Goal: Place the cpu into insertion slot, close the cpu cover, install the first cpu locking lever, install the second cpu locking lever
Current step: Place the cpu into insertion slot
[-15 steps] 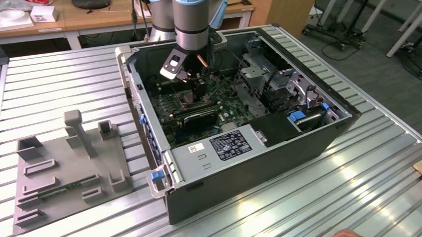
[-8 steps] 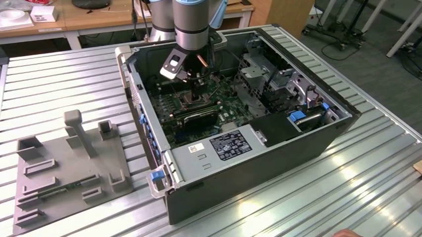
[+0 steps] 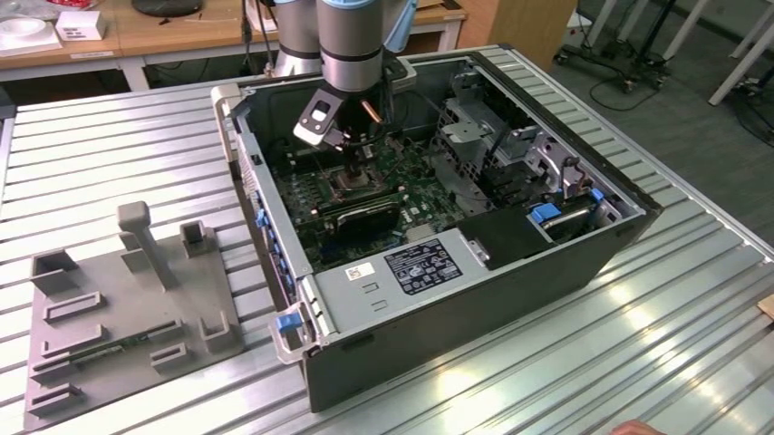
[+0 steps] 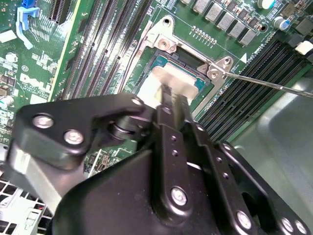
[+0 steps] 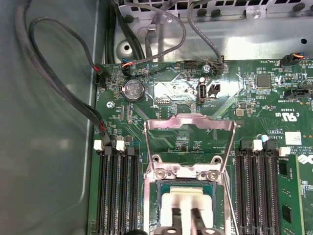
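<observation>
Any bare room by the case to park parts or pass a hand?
Free: slatted metal table at the exterior view's right of the black computer case, and the strip between it and the grey fixture plate. Crowded: around the black gripper at the silver-rimmed insertion slot.

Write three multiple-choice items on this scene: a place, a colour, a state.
1. The black end effector is at: A the grey fixture tray; B the square, silvery-rimmed insertion slot; C the long black memory slots.
2. The flat motherboard is: A blue; B green; C red.
3. The thin silvery windowed cpu cover is: A swung open; B shut; C missing.
Answers: B, it stands over the small pale square cpu at the slot; B, the board is green in both wrist views; A, the frame lies tipped back beyond the slot.
</observation>
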Controlling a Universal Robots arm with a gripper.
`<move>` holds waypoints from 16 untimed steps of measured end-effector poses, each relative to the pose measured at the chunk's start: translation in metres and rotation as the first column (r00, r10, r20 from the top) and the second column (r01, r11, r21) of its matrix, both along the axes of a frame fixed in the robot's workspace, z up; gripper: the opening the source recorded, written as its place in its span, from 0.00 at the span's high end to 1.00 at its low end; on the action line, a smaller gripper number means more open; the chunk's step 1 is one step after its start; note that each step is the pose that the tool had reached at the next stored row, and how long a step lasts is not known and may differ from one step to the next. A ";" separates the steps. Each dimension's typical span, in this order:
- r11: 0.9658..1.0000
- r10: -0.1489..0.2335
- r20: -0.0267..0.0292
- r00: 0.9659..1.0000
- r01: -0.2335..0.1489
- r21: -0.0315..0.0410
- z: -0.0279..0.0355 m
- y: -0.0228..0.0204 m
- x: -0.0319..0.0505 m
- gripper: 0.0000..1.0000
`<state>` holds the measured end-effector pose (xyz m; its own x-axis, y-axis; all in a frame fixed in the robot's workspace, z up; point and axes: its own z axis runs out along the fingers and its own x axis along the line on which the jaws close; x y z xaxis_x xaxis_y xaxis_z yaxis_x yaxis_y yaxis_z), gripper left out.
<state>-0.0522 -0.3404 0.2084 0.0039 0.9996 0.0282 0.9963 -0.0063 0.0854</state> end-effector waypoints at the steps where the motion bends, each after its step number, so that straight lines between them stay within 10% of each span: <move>1: 1.000 0.000 0.000 1.000 0.000 0.000 0.0001 0.0000 0.0000 0.82; 10: 1.000 0.000 0.000 1.000 0.000 0.000 0.0006 0.0000 0.0000 0.89; 12: 1.000 0.000 -0.010 1.000 0.000 0.000 0.0007 0.0000 0.0003 0.89; 16: 1.000 0.000 -0.011 1.000 0.000 0.000 0.0006 0.0000 0.0002 0.89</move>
